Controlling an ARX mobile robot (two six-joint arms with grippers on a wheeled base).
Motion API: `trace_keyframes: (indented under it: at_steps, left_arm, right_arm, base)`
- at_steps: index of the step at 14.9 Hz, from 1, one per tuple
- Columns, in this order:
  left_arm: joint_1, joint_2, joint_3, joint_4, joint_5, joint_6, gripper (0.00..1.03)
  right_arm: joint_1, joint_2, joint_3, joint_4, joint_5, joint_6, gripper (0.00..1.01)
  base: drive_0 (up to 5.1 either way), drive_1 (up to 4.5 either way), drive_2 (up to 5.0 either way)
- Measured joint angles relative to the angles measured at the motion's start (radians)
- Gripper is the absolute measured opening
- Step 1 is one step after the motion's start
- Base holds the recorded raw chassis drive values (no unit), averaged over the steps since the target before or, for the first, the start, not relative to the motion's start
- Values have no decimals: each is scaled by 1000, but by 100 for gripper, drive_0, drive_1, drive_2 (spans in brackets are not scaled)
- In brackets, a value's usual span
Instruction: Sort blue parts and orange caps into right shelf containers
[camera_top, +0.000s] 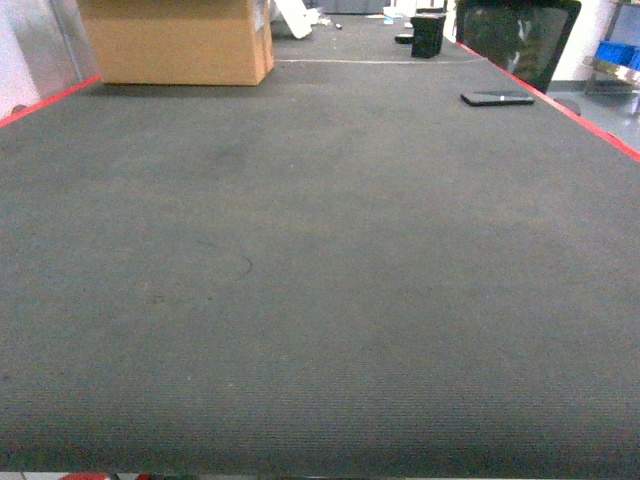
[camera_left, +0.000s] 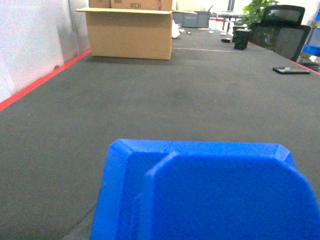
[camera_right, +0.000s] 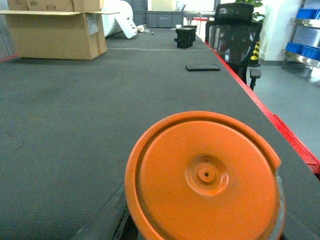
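My left tool holds a chunky bright blue plastic part, my right a round orange plastic cap, above the dark tabletop. I should turn gently toward the far-right shelf, keeping both grips firm.

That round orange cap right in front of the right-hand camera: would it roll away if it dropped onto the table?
Possibly. The orange cap is a round disc, so on edge it might roll; flat, it would likely stay. It looks like stiff, light plastic. The dark table looks like ribbed matting, which should slow it.

Table dark grey, fine ribbed weave, red edging; blue part bright blue; orange cap orange; cardboard box tan.
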Motion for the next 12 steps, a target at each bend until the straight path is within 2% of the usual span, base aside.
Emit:
trace_keyframes:
  at_steps: [5, 12]
  left_arm:
    - [0, 0, 0, 0, 0, 0, 42]
    - [2, 0, 0, 0, -2, 0, 42]
  right_arm:
    - [0, 0, 0, 0, 0, 0, 43]
    - [0, 0, 0, 0, 0, 0, 43]
  base:
    - [0, 0, 0]
    - [-186, -186, -186]
